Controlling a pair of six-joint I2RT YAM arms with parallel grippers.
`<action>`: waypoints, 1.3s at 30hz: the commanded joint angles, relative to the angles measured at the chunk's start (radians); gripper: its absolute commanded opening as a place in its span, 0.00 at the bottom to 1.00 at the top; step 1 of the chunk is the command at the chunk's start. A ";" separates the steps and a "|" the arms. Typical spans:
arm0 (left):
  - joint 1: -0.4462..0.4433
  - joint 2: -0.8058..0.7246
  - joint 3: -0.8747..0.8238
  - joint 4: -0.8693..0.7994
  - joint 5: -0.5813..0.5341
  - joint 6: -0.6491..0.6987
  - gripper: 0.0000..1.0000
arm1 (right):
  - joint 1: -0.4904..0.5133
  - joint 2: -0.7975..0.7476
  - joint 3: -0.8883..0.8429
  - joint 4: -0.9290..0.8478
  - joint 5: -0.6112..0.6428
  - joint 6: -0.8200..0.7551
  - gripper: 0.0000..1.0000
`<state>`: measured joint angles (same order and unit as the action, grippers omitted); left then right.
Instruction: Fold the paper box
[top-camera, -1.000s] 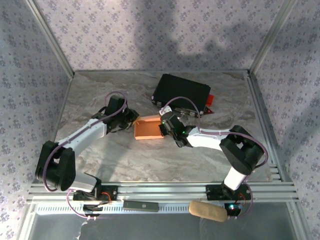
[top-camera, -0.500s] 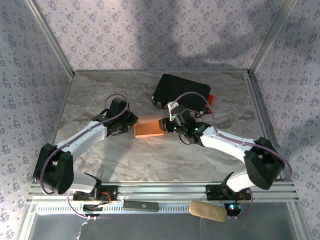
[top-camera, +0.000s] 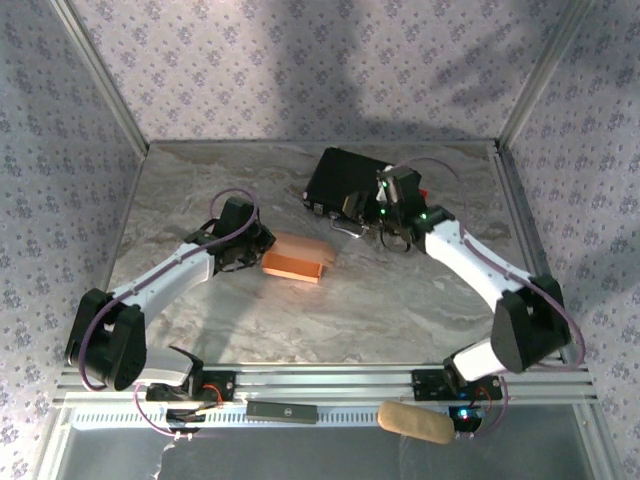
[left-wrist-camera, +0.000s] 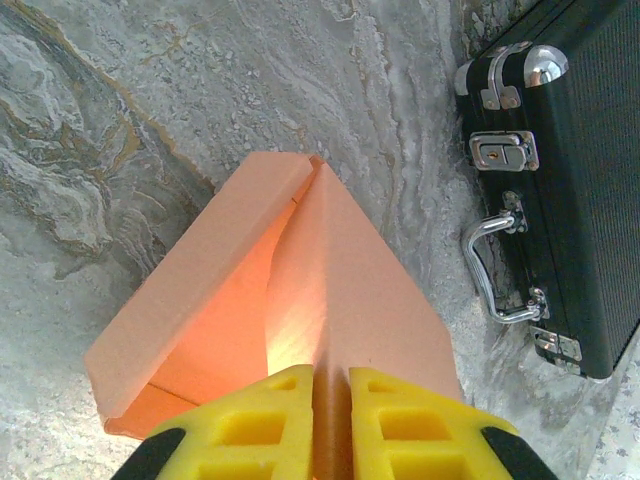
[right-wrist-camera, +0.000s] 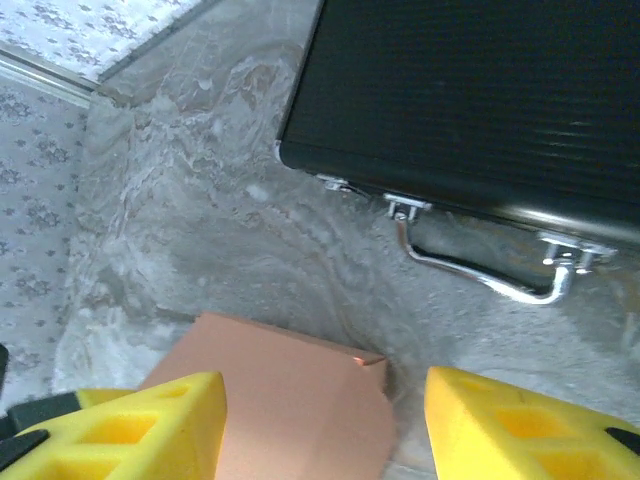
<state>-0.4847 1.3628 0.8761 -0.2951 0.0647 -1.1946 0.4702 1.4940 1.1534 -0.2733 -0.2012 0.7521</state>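
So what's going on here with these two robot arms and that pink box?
They're folding a paper box on the table. The left hand is shut on one thin wall of it and holds it there. The right hand is open and hangs clear of the box, close to the handle of the black case. The box looks only partly formed.

One paper box (top-camera: 293, 262), one black case (top-camera: 345, 178), two arms (top-camera: 165, 278) (top-camera: 470, 262).
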 joint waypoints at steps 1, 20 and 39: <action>-0.006 -0.031 -0.005 -0.020 -0.019 -0.003 0.12 | 0.008 0.099 0.080 -0.192 -0.135 0.141 0.54; 0.030 -0.018 0.036 -0.044 0.017 -0.068 0.17 | 0.089 0.225 0.106 -0.216 -0.141 0.183 0.55; 0.031 -0.044 0.076 -0.034 0.044 -0.094 0.07 | 0.116 0.277 0.083 -0.019 -0.319 0.433 0.54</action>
<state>-0.4599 1.3388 0.9100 -0.3214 0.0967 -1.2667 0.5789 1.7786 1.2404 -0.3218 -0.4885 1.1313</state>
